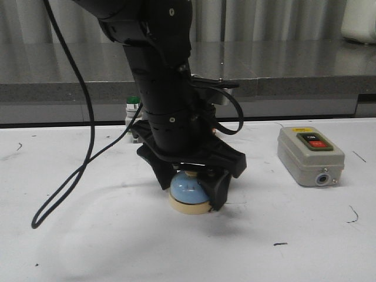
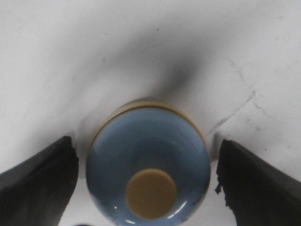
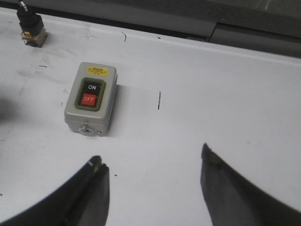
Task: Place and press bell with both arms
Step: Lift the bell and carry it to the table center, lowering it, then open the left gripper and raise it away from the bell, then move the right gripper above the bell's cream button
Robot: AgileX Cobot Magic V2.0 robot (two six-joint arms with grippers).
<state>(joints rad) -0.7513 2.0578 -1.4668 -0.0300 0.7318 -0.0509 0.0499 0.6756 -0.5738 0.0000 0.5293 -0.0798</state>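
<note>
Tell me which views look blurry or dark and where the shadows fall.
Front view: dim, the black left hand swallowing detail, faint shadow on the table. Left wrist view: soft focus, the bell glinting, dark shadow behind it. Right wrist view: sharpest, the switch box readable, fingers blurred.

place: lab/workshop | cues: scuffed white bench [image 1: 88, 252]; grey switch box [image 1: 309, 155]

Left tool [image 1: 194, 189] around bell [image 1: 189, 195]

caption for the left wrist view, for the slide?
Left gripper open around the bell on the white table, a small gap beside each finger.
</note>
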